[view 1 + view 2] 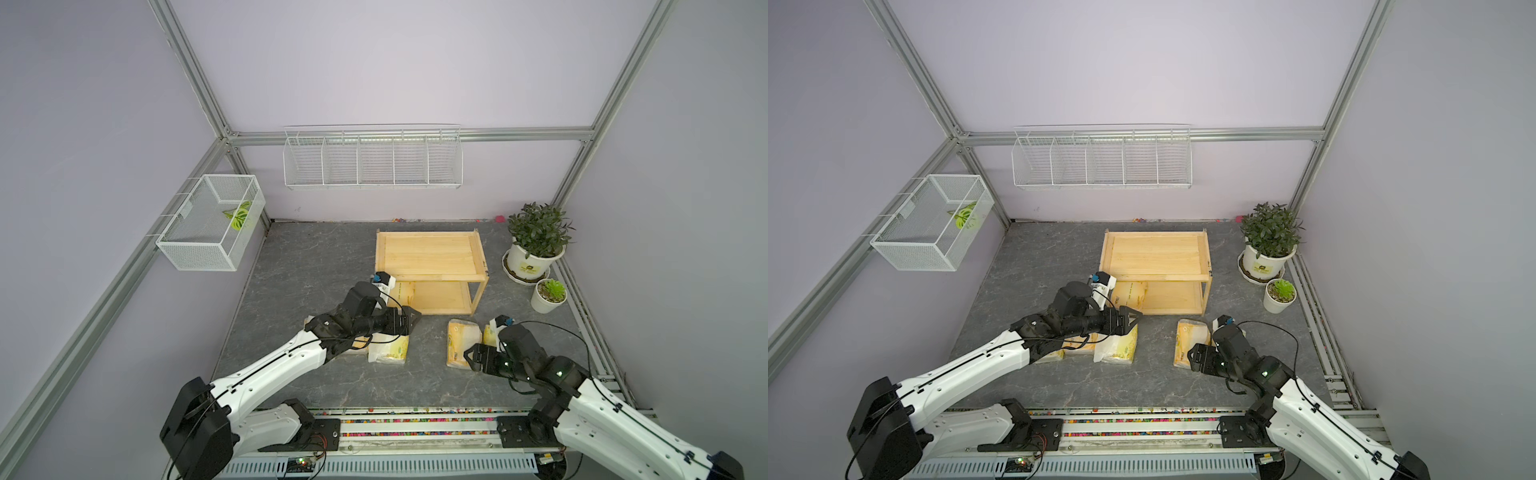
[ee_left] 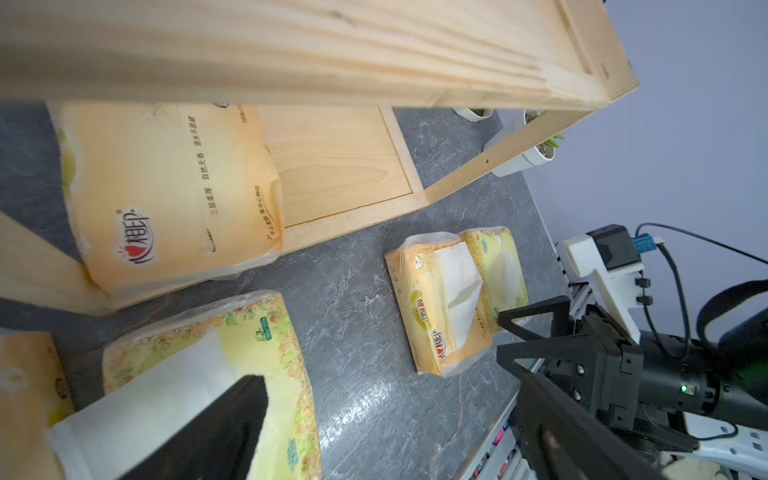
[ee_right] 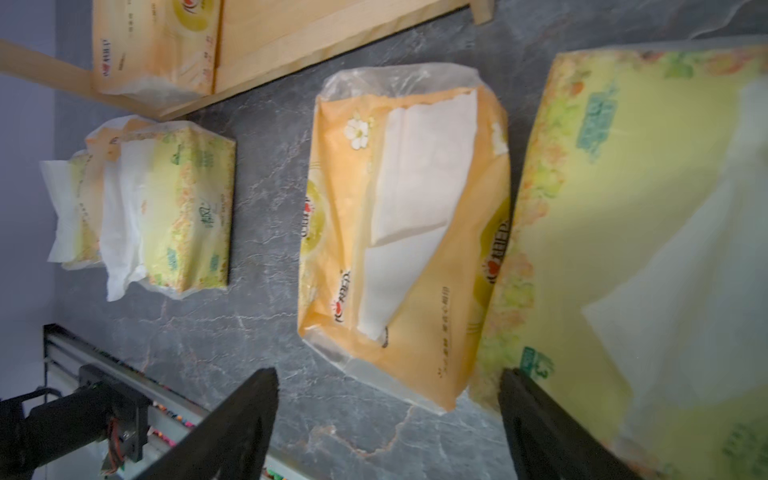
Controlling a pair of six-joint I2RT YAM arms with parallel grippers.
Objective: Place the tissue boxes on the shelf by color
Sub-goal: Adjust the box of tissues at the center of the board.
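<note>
Left tool (image 1: pixel 413 316): yours hangs open and empty at the shelf's (image 1: pixel 430 255) lower tier, where the shelved orange pack (image 1: pixel 1129 293) lies; orange goes low, it seems.
Right tool (image 1: pixel 468 358): open, empty, beside the loose orange pack (image 1: pixel 459 343), likely your next pick.
Green packs (image 1: pixel 390 351): on the counter (image 1: pixel 316 266); top tier bare.

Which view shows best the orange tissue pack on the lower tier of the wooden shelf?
The left wrist view: the orange tissue pack is large, label readable, on the lower tier of the shelf. In both top views it is small and partly hidden by the left arm. The right wrist view cuts it off at the edge.
</note>
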